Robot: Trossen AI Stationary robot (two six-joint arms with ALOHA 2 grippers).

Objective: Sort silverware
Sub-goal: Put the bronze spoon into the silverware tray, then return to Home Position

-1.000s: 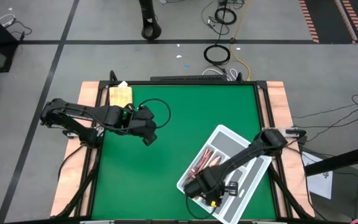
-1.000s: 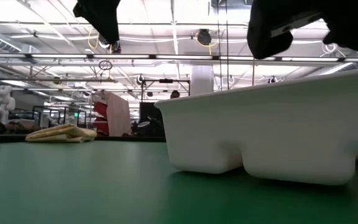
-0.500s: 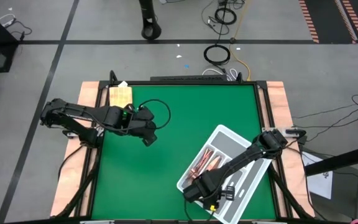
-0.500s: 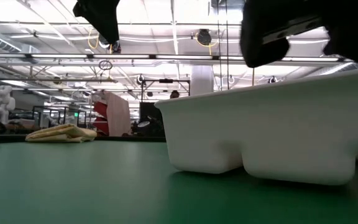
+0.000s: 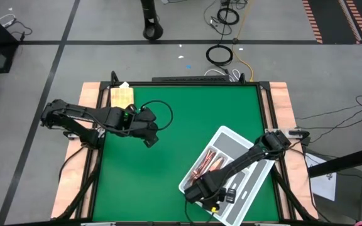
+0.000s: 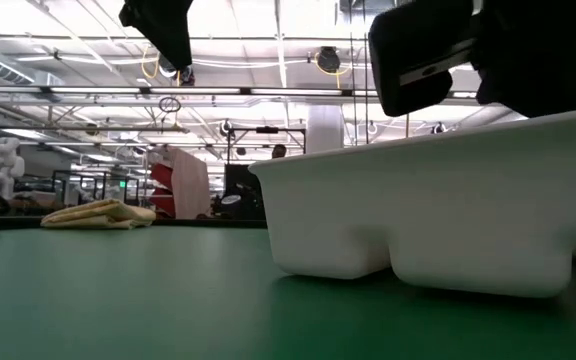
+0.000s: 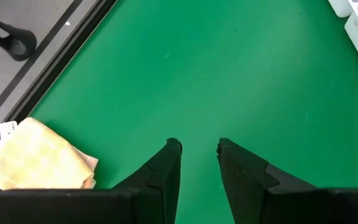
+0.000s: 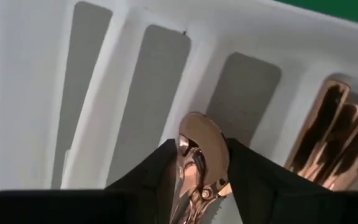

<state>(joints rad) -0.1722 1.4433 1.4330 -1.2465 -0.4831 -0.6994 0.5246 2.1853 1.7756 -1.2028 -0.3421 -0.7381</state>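
The right hand (image 8: 199,163) hangs over the divided tray (image 5: 213,139), at its end nearest the surface's front edge. Its fingers, closed a moment earlier, now stand slightly apart around a copper spoon (image 8: 199,154), whose bowl sits between them above a grey compartment; whether the spoon is yet free cannot be told. This parting suggests a release into that compartment. More silverware (image 5: 207,164) lies in the tray's left-hand slots. The left hand (image 7: 196,149), fingers apart and empty, waits well away from the tray, near the folded yellow cloth (image 7: 39,155).
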